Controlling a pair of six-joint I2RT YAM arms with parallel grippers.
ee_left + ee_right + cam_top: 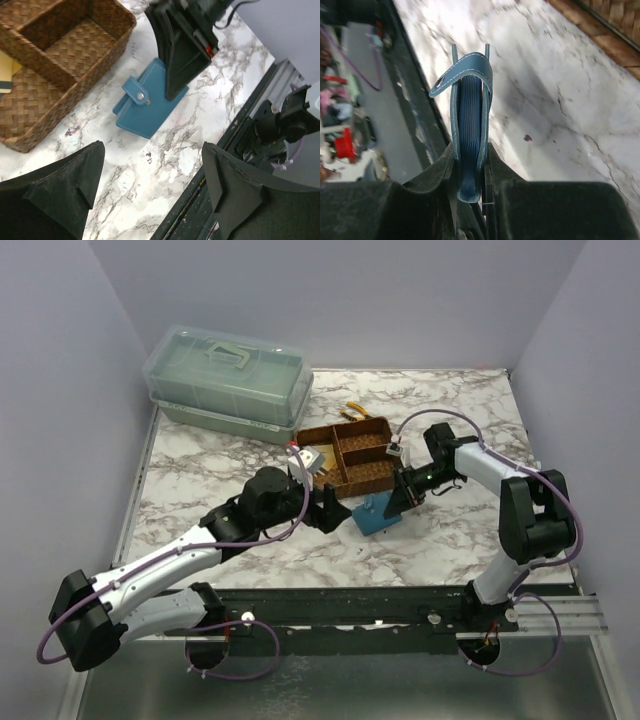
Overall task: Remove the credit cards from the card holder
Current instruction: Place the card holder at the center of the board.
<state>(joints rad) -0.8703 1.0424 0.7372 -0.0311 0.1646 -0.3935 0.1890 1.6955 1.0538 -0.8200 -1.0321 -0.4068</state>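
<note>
Holder [142, 107] lies on the desk [165, 145] just beside the tray [75, 85], one edge clamped in the right pincer [470, 165]. The left pincer [152, 147] hangs wide and empty. It looks light, soft and floppy; probably best pinched by the firmer edge, tab [135, 92] free.

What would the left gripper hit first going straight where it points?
Likely the card holder, held by the right gripper, ahead of the open left gripper; depth unclear, the table may come first.

The top view looks down from high behind the near edge, over the whole marble table [200, 475]. Both wrist views sit low and close, sharing the card holder [145, 102] near frame centre.
</note>
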